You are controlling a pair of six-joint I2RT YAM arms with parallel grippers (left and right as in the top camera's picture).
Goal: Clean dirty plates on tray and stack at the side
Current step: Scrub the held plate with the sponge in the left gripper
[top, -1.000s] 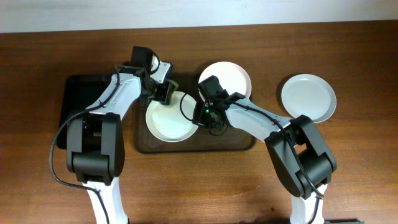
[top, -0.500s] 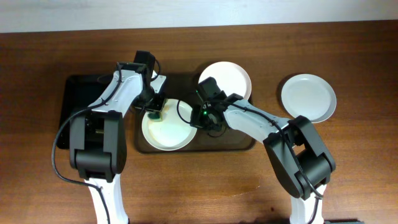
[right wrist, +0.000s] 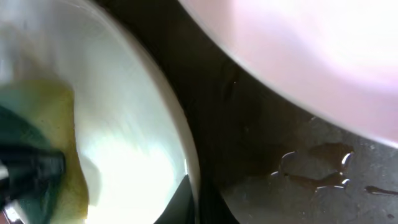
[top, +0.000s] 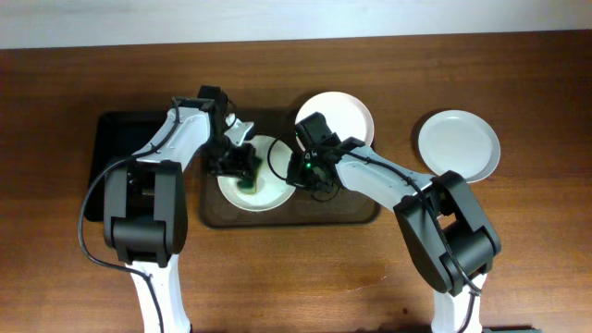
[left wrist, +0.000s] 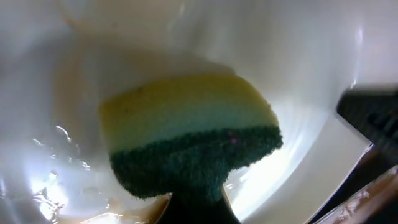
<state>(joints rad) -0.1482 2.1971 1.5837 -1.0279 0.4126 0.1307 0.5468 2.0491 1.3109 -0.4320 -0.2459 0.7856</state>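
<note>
- tray (top: pixel 356 211): brown-grey, rounded corners, at the middle of the table (top: pixel 518 268); a small wet patch (right wrist: pixel 311 169) on its surface.
- first plate (top: pixel 268 192): white, on the left half of the tray, tipped rather than flat; faint brownish film and water on its inner face in the left wrist view.
- second plate (top: pixel 350 113): white, at the tray's far right corner, overlapping its edge.
- third plate (top: pixel 458 145): white, on the bare table right of the tray, well apart from the others.
- sponge (left wrist: pixel 186 134): yellow with a dark green scouring layer, pressed against the inside of the first plate.
- left gripper (top: pixel 237 166): over the first plate, fingers pinched onto the sponge.
- right gripper (top: pixel 298 172): at the first plate's right rim, fingers closed across it.
- black tray (top: pixel 113 139): glossy, left of the tray.
</note>
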